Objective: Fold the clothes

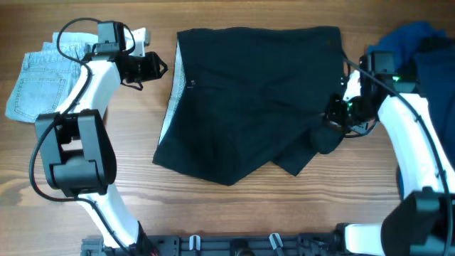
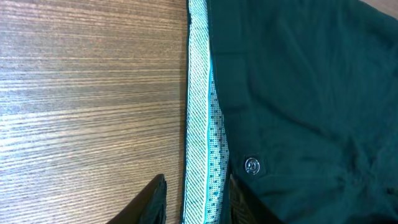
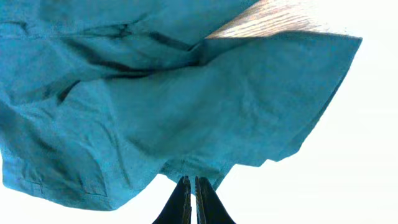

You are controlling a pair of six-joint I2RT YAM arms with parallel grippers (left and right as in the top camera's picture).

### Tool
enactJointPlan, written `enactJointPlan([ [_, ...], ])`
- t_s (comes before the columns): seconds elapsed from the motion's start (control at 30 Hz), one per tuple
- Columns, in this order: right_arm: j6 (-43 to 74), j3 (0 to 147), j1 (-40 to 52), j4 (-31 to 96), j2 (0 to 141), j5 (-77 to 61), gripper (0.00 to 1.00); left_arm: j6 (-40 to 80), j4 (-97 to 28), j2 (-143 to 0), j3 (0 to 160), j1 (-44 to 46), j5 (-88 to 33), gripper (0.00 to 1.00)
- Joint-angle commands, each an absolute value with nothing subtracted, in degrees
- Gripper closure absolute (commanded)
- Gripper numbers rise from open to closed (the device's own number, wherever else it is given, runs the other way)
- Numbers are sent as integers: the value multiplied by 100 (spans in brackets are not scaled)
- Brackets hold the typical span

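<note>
My right jaws are pressed together, and their dark fingertips (image 3: 181, 200) hold nothing, above one leg of the black shorts (image 1: 249, 92). The cloth there is bunched into a small dark lump at my right wrist and lies in a broad, creased sheet on the table below my right wrist camera. My left jaws stand narrowly apart with nothing between them. Their fingertips (image 2: 157, 200) sit just off the shorts' waist end, and the pale grey waistband (image 2: 202, 118) runs up between them in the wrist view; I cannot tell whether they touch it. A small metal snap (image 2: 252, 165) sits on the black cloth just beside that band. The shorts lie spread across the middle of the wooden counter (image 1: 234, 213), waistband toward my left arm and legs toward my right. Beyond my left arm, light-blue denim shorts (image 1: 35, 85) lie flat near the counter's edge. Behind my right arm lie a royal-blue garment (image 1: 409, 39) and a dark navy garment (image 1: 435, 71), heaped together.
</note>
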State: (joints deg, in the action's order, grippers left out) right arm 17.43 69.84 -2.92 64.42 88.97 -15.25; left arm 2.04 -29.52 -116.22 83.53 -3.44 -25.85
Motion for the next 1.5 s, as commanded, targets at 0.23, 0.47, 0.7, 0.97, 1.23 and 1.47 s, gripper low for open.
enactJointPlan([
  [0.23, 3389, 6698, 1632, 6866, 8689, -311, 96, 235, -2954, -11465, 8455, -355, -2589, 66],
  [0.47, 4283, 6440, 2099, 7148, 8689, 43, 96, 235, -2954, -11465, 8455, -355, -2589, 66],
  [0.7, 4506, 4939, 2154, 5664, 8689, -432, 58, 235, -2956, -11465, 8455, -355, -2589, 65],
  [0.97, 4976, 4069, 2154, 4259, 8689, -384, 32, 233, -2974, -11465, 8455, -355, -2589, 65],
  [1.23, 4915, 3863, 2093, 4032, 8683, -38, 96, 233, -2978, -11465, 8455, -355, -2589, 64],
  [1.47, 4174, 4438, 71, 5240, 8324, 580, 96, 233, -2976, -11465, 8455, -355, -2589, 64],
])
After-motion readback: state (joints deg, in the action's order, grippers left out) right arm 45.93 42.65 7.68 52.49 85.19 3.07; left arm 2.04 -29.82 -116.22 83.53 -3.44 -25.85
